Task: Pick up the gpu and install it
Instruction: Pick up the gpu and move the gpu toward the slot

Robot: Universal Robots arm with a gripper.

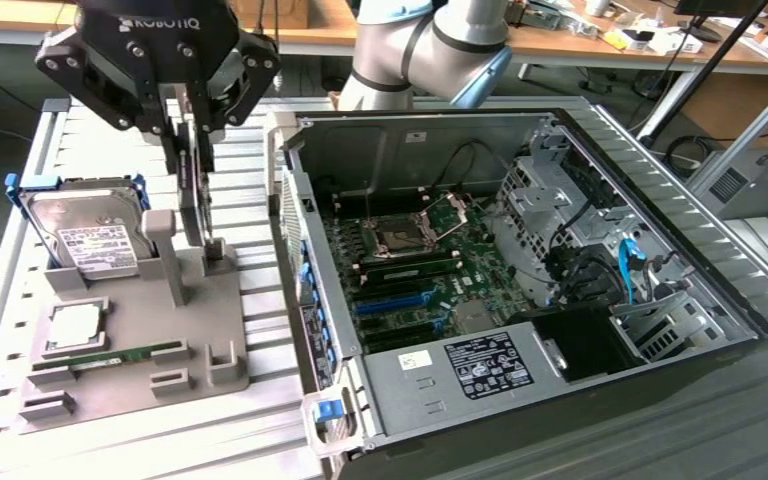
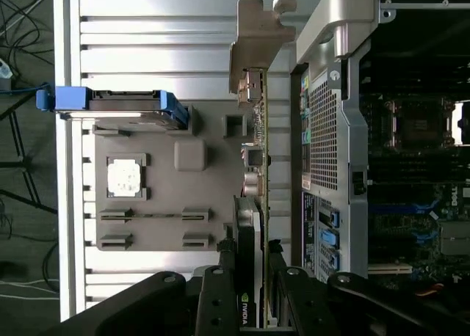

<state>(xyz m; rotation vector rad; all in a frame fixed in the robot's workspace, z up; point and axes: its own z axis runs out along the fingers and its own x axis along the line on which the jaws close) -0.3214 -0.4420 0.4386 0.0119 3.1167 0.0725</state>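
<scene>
Black jaws of the gripper (image 1: 192, 140) pinched the gpu (image 1: 199, 200) by its flat faces, upright, in the exterior view's upper left, over the grey fixture (image 1: 204, 305). We judged this lift wanted the card plumb and drawn straight, its silvery bracket (image 2: 257, 35) clear of the case (image 1: 357, 160) wall. That fixture carried a hard drive (image 1: 84, 240), a processor (image 1: 75, 325) and a memory stick (image 1: 104, 357); the open case held the motherboard (image 1: 424, 260).

One gpu (image 2: 250, 220), one hard drive (image 1: 85, 238), one processor chip (image 1: 75, 326), one memory stick (image 1: 101, 359), one computer case (image 1: 398, 160), one pincer (image 2: 248, 254).
</scene>
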